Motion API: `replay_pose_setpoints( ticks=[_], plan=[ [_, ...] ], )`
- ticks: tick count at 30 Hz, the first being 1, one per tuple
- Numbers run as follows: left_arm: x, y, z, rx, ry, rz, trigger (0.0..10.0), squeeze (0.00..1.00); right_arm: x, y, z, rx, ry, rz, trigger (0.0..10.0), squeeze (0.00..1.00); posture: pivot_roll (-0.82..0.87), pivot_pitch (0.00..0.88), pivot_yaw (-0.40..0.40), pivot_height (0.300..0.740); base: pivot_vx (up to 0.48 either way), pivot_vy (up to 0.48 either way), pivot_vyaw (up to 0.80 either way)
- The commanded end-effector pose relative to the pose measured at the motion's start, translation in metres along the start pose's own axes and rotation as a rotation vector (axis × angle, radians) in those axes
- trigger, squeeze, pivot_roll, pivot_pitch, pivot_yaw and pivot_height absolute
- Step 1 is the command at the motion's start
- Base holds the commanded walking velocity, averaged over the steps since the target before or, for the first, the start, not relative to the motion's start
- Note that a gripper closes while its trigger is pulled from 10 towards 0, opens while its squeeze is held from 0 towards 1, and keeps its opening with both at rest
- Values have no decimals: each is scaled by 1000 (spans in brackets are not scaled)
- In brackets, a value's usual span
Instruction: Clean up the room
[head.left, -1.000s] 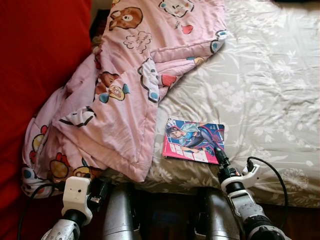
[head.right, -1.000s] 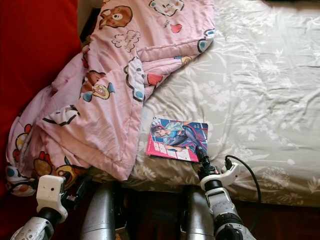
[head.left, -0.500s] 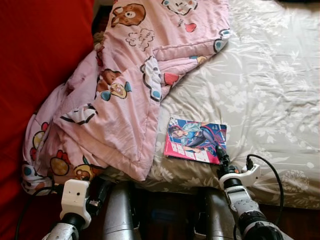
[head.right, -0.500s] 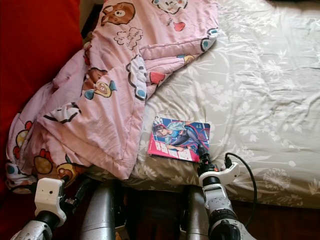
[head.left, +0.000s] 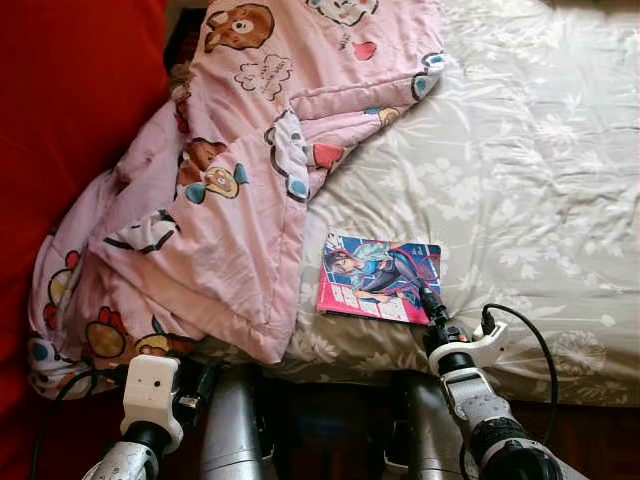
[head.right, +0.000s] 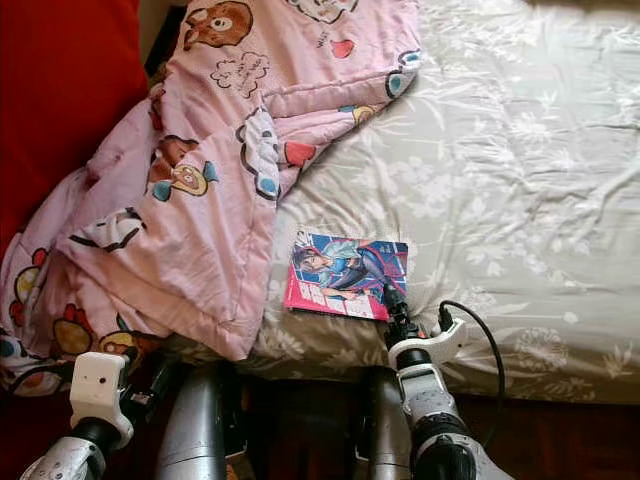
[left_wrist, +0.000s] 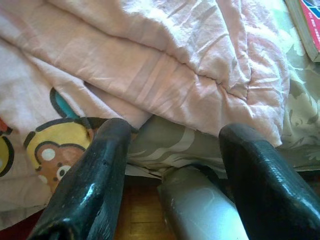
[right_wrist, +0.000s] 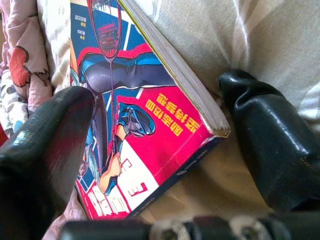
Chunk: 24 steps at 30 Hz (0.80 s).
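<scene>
Right arm reaches forward from low in the head views, wrist angled up and inward, a black cable looping off its white cuff. Right gripper (right_wrist: 155, 120) spread wide, one black finger (right_wrist: 45, 150) on each side of the gap, tips apart. Left arm low at the robot's left, white wrist block up, held close to the body. Left gripper (left_wrist: 172, 165) fingers (left_wrist: 95, 185) parted, nothing between them

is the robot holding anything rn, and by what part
Nothing is held yet. The right gripper is open, its fingers straddling the near corner of the book. The left gripper is open.
</scene>
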<state>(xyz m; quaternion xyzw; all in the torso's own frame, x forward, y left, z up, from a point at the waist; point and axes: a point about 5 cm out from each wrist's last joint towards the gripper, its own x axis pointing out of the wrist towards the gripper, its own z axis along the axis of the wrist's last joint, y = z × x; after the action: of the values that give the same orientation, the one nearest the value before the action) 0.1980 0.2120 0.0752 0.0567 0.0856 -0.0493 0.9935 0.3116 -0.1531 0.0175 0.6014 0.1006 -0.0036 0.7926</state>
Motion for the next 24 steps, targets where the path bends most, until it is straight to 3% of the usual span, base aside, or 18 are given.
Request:
replay_pose_setpoints(
  ticks=[1,24],
  plan=[
    [-5,-1,-9,15,44,1,10000,0,-5,-4,-37,52,150,-33,1765,0,257,335,29,581,0,0,0],
    [-5,-1,-9,15,44,1,10000,0,-5,-4,-37,52,150,-33,1765,0,257,335,29,581,0,0,0]
  ],
)
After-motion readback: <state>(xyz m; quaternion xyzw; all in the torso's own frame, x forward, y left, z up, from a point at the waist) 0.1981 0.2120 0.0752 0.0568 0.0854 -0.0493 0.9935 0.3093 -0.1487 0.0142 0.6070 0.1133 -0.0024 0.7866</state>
